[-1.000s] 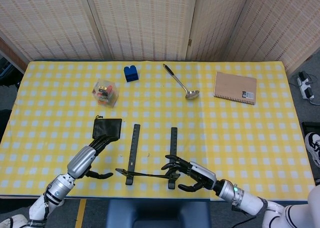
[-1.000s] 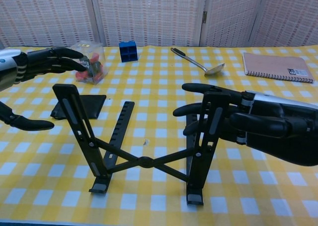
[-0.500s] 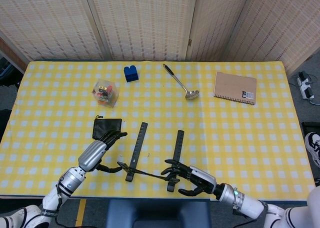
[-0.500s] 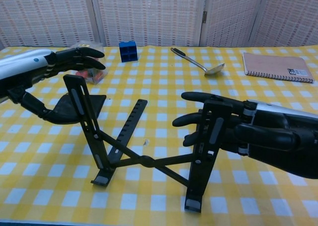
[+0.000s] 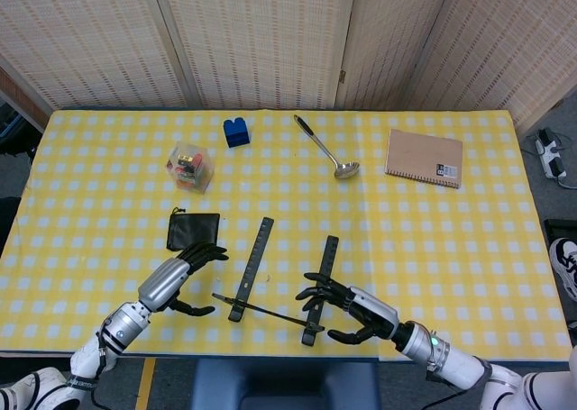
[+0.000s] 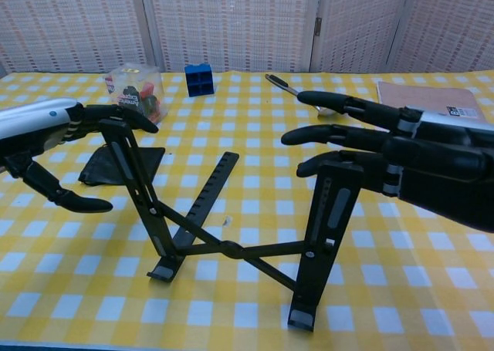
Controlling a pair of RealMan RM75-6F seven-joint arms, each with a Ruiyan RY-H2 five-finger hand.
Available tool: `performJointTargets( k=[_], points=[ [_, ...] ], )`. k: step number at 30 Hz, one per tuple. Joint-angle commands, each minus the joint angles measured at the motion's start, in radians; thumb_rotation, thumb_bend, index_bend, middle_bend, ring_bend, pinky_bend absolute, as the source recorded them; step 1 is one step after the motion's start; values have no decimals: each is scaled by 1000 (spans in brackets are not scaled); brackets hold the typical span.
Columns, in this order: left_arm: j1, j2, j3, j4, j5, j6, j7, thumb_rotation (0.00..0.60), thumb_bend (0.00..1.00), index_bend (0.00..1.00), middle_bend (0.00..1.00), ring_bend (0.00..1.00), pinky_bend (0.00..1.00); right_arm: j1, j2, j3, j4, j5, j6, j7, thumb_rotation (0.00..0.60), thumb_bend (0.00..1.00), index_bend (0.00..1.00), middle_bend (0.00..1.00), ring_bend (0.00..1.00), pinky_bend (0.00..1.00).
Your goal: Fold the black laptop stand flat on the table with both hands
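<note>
Laptop stand (image 6: pixel 231 235) (still upright) stands between spread left hand (image 6: pixel 54 146) and right hand (image 6: pixel 386 154), ungripped.

Our left hand (image 6: pixel 58 131) reaches in from the near left, fingers (image 6: pixel 116 116) extended and thumb spread below, holding nothing. Our right hand (image 6: pixel 401 154) comes from the near right, its fingers (image 6: pixel 340 135) splayed apart and pointing inward
</note>
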State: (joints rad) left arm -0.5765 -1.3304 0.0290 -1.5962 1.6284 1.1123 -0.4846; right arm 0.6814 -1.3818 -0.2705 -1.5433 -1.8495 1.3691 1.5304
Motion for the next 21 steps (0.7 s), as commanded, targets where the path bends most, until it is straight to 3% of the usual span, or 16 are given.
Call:
performJointTargets(
  k=[1, 6, 16, 21],
  points=[
    [-12, 0, 18, 24, 6, -31, -34, 600, 210, 313, 183, 99, 15, 8, 23, 18, -24, 10, 1, -19, 504, 385, 33, 211, 245, 21],
    [-18, -26, 24, 58, -6, -54, -55, 600, 232, 398, 204, 100, 18, 14, 46, 33, -49, 22, -9, -28, 504, 385, 33, 211, 245, 20],
    [-20, -105, 29, 110, -36, -87, -92, 600, 242, 428, 229, 113, 30, 4, 35, 39, -35, 32, -21, -11, 503, 385, 33, 211, 246, 20],
    [-28, -142, 19, 135, -44, -97, -107, 600, 313, 445, 246, 121, 32, 1, 31, 42, -27, 34, -26, -4, 505, 385, 33, 211, 245, 20]
  ],
)
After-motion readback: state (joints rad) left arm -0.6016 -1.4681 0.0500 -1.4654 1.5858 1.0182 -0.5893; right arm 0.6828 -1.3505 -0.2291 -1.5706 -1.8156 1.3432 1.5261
